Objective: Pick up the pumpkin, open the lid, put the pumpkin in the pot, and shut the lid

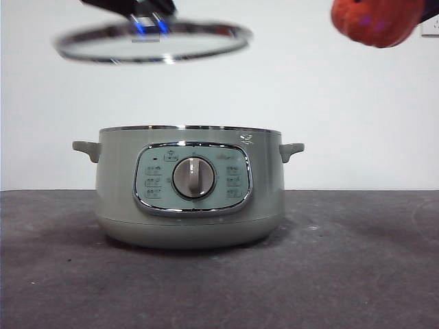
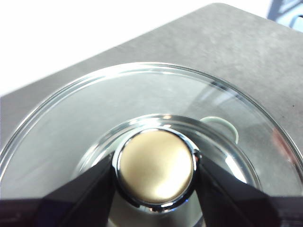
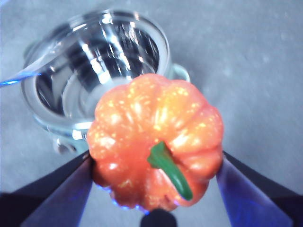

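The sage-green pot (image 1: 191,188) stands open on the dark table, its grey dial facing me. My left gripper (image 1: 152,17) is shut on the lid's knob (image 2: 156,168) and holds the clear glass lid (image 1: 152,42) tilted in the air above the pot, toward its left. My right gripper (image 3: 156,189) is shut on the orange pumpkin (image 3: 156,146), stem toward the camera, high at the front view's top right (image 1: 376,20). The right wrist view shows the open pot (image 3: 94,71) below and beyond the pumpkin.
The dark grey table (image 1: 357,260) runs to a white wall behind. A white wall socket edge (image 1: 431,26) shows at the far right.
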`<state>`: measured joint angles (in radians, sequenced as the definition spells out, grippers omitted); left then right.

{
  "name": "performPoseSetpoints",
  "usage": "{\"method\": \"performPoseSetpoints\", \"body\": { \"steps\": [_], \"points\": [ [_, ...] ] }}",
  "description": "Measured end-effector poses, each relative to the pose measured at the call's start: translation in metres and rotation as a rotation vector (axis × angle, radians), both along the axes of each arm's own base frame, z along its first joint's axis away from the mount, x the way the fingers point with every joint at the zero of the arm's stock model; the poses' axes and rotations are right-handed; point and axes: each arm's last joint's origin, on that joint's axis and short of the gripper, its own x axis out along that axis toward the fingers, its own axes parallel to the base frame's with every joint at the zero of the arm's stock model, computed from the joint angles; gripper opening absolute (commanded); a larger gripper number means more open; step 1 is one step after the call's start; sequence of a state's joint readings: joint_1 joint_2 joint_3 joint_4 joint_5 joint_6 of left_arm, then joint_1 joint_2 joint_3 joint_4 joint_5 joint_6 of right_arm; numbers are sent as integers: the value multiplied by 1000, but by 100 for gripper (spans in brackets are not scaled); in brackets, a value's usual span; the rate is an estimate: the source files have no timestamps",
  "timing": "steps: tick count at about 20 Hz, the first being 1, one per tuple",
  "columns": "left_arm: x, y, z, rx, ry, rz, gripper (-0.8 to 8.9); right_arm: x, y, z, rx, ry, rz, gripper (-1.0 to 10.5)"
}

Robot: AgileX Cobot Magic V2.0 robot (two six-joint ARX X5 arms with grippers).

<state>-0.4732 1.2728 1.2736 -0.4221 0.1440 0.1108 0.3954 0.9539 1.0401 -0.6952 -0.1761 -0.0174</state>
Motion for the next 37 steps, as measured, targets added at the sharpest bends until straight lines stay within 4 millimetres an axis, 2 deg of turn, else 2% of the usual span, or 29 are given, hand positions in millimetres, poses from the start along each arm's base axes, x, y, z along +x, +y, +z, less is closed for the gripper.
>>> {"method": "performPoseSetpoints", "body": {
  "steps": [4,8,11,13,17,20,22,24,25,26,27,28,35,37],
  "points": [
    [-58,33,30,2,-35,47,-8,32,30,-4,43,-3,101,-13],
    [-114,62,45,9,-65,96,-9,74,78,0,34,14,189,-13],
    [-143,78,49,-10,-81,115,-9,111,117,-7,7,35,240,-13],
    [-156,84,49,-15,-87,124,-9,135,141,-22,-26,61,267,-13],
    [-164,89,48,-15,-77,130,-8,166,175,-72,-139,122,288,-13],
    [-163,88,47,-9,-67,130,-8,174,185,-107,-236,169,289,-12],
    [-163,88,47,-9,-68,130,-8,176,187,-117,-254,186,296,-12],
    [-163,88,47,-10,-69,130,-9,176,186,-119,-262,195,295,-9],
    [-163,88,47,-10,-68,130,-8,176,186,-120,-266,199,295,49],
    [-163,88,47,-10,-68,130,-9,176,186,-120,-267,202,298,209],
    [-163,88,47,-10,-68,130,-9,176,186,-120,-269,205,298,436],
    [-163,88,47,-10,-68,130,-9,175,186,-120,-269,206,298,589],
    [-163,88,47,-9,-67,130,-9,172,189,-118,-277,215,308,614],
    [-157,85,47,-4,-58,129,-9,168,184,-102,-287,174,274,613]
  ]
}}
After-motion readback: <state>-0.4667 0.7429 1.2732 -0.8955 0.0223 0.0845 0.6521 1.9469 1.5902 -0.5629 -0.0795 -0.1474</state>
